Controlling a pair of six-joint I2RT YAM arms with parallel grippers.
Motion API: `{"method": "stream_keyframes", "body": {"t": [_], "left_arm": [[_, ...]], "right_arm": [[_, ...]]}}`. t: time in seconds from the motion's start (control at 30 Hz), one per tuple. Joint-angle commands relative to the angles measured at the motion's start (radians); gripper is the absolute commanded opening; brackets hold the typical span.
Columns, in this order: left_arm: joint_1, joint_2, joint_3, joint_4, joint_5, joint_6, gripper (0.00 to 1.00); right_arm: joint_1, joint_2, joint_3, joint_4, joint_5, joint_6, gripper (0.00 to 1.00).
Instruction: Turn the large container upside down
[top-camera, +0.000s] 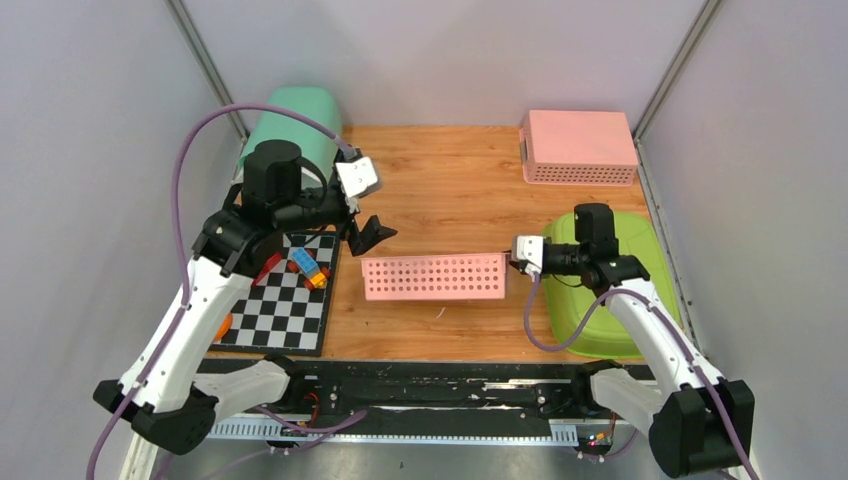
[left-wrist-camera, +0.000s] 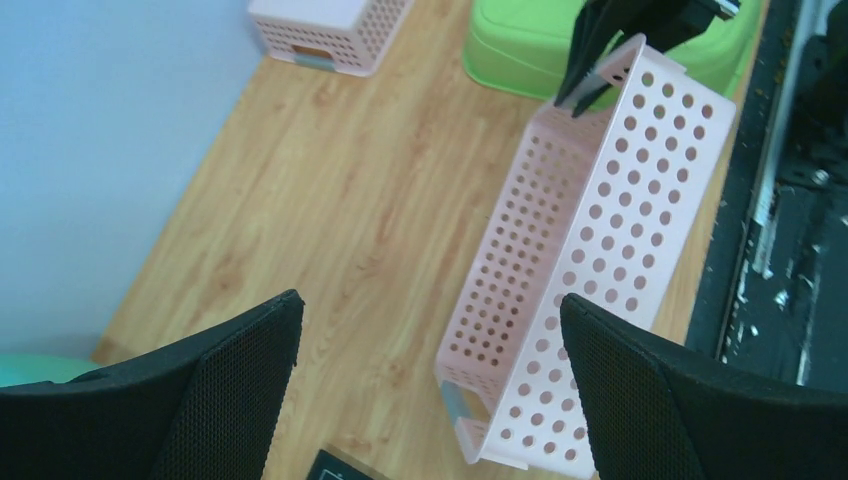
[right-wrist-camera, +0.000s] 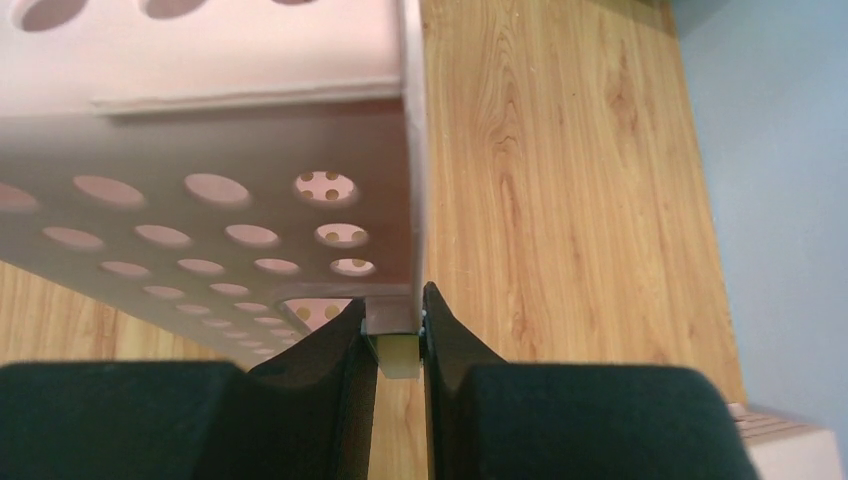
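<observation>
- Pink plastic, punched all over with round holes: the long perforated basket (top-camera: 435, 277) lies crosswise at the middle of the wooden table (top-camera: 450, 190), with one holed face turned up to the overhead camera.
- From the left wrist the basket (left-wrist-camera: 590, 260) looks tipped onto a long side. Whether its lower edge touches the wood I cannot tell.
- At its 3 o'clock end, the right gripper (top-camera: 512, 262) is clenched on the rim; the wrist view shows both fingers pinching the corner of the basket (right-wrist-camera: 200, 150), right gripper (right-wrist-camera: 398, 330).
- At its 10 o'clock, the left gripper (top-camera: 365, 235) hangs with jaws spread wide, holding nothing and clear of the basket's end.
- A lime-green tub (top-camera: 600, 290) sits at 3 o'clock, under the right arm and just beside the gripped end.
- A smaller pink perforated box (top-camera: 578, 146) stands at 1 o'clock, well apart.
- A mint-green container (top-camera: 295, 120) stands at 11 o'clock behind the left arm.
- A checkerboard mat (top-camera: 290, 310) lies at 9 o'clock, just beside the basket, with toy blocks (top-camera: 308, 266) on it.
</observation>
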Motion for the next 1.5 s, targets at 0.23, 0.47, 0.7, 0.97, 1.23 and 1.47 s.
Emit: {"method": "stream_keyframes", "body": {"t": [0.23,0.47,0.7,0.97,1.23,1.47], "left_arm": [[0.003,-0.064,-0.081,0.132,-0.1,-0.073,1.0],[0.004,-0.079,-0.096,0.123,-0.1,-0.064,1.0],[0.003,-0.086,-0.101,0.112,-0.098,-0.06,1.0],[0.003,-0.087,-0.103,0.105,-0.094,-0.054,1.0],[0.003,-0.084,-0.117,0.11,-0.082,-0.056,1.0],[0.003,-0.087,-0.131,0.115,-0.077,-0.058,1.0]], "right_arm": [[0.012,0.129,0.17,-0.023,-0.005,0.31,0.03],[0.012,0.219,0.275,-0.055,0.001,0.438,0.03],[0.012,0.286,0.34,-0.07,-0.019,0.542,0.03],[0.012,0.336,0.391,-0.072,-0.032,0.662,0.03],[0.012,0.404,0.45,-0.07,-0.077,0.787,0.03],[0.012,0.469,0.51,-0.071,-0.109,0.912,0.03]]}}
